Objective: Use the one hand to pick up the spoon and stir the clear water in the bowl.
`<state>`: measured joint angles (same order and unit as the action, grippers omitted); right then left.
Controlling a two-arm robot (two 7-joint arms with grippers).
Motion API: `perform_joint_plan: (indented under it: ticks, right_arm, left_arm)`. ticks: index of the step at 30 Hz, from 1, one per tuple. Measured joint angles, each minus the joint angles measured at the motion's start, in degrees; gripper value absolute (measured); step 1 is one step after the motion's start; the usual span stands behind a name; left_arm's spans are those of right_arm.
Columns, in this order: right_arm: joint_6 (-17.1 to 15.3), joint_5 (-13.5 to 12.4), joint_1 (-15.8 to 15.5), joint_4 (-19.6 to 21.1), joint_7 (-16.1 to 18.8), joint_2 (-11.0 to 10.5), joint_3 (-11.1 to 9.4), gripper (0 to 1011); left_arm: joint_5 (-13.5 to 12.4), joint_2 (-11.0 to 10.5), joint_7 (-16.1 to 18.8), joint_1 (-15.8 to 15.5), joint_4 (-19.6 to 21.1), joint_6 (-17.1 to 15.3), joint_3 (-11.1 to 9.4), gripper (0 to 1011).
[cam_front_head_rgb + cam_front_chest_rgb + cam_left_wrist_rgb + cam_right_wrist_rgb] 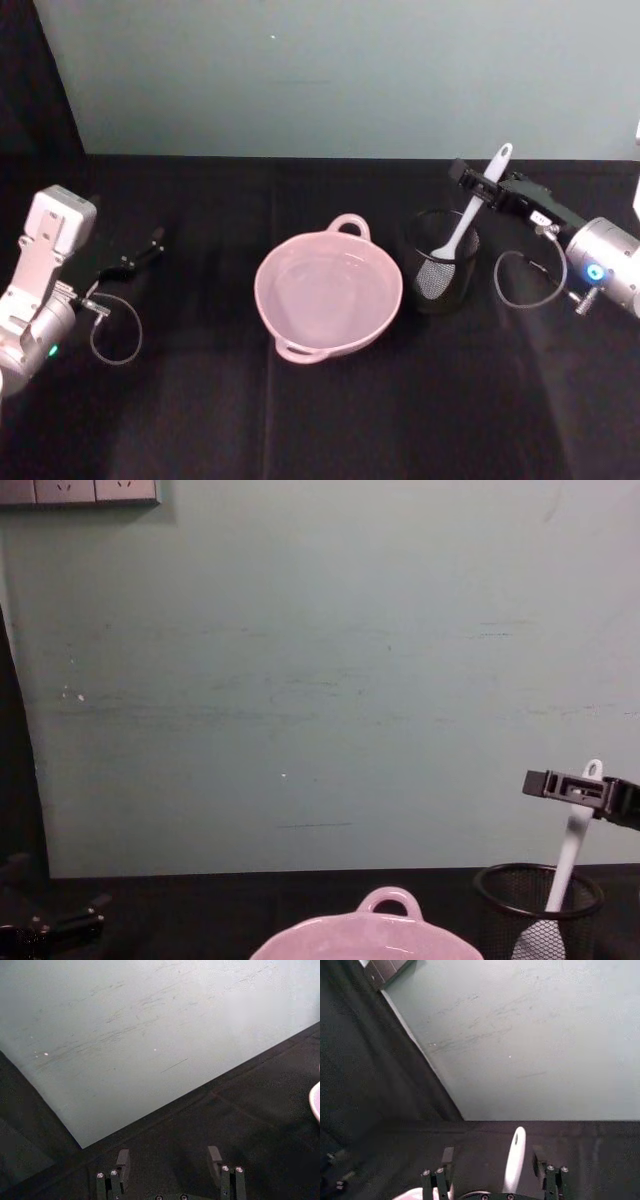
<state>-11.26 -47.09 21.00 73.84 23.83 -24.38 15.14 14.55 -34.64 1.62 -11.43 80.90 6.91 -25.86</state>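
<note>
Step in hand, judged: spoon released in cup, withdraw right gripper.
- Right gripper up at handle's top end, fingers spread either side, having just let go; back away open, leaving spoon standing in cup.
- Left gripper parked on far left of table, fingers spread, holding nothing.
- Bowl: centre of table, clear water inside, no utensil in it.
- Mesh cup: just right of bowl, spoon standing in it, blade down.

A pale green wall with white sockets rises behind the black-clothed table.
</note>
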Motion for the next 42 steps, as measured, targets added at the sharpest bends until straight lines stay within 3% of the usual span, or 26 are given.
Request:
perform_joint_plan:
  ticks: [5, 9, 10, 12, 15, 21, 28, 33, 42]
  right_arm:
    - [4.9, 4.3, 0.0, 0.2, -0.9, -1.4, 1.7, 1000]
    - [10.9, 11.1, -1.0, 1.4, -2.9, -2.6, 2.9, 1002]
    - [10.9, 11.1, -1.0, 1.4, -2.9, -2.6, 2.9, 1002]
    - [14.4, 15.4, -2.2, 2.6, -4.4, -3.6, 3.3, 1000]
    - [16.7, 18.3, -3.9, 4.4, -5.8, -4.7, 3.1, 1002]
    - [18.1, 19.1, -7.5, 8.1, -6.9, -6.3, 0.8, 1002]
    - [19.9, 19.1, -12.2, 11.1, -9.0, -8.0, -3.7, 1002]
    - [22.6, 19.4, -13.1, 8.1, -10.8, -7.2, -6.7, 1000]
    - [24.6, 21.5, -11.1, 1.7, -11.6, -5.0, -7.6, 1002]
  left_arm:
    - [0.0, 0.0, 0.0, 0.0, 0.0, 0.0, 0.0, 1011]
    - [0.0, 0.0, 0.0, 0.0, 0.0, 0.0, 0.0, 1011]
    - [0.0, 0.0, 0.0, 0.0, 0.0, 0.0, 0.0, 1011]
    - [0.0, 0.0, 0.0, 0.0, 0.0, 0.0, 0.0, 1011]
    - [0.0, 0.0, 0.0, 0.0, 0.0, 0.0, 0.0, 1011]
    - [0.0, 0.0, 0.0, 0.0, 0.0, 0.0, 0.0, 1011]
    - [0.0, 0.0, 0.0, 0.0, 0.0, 0.0, 0.0, 1011]
    - [0.0, 0.0, 0.0, 0.0, 0.0, 0.0, 0.0, 1011]
    - [0.0, 0.0, 0.0, 0.0, 0.0, 0.0, 0.0, 1011]
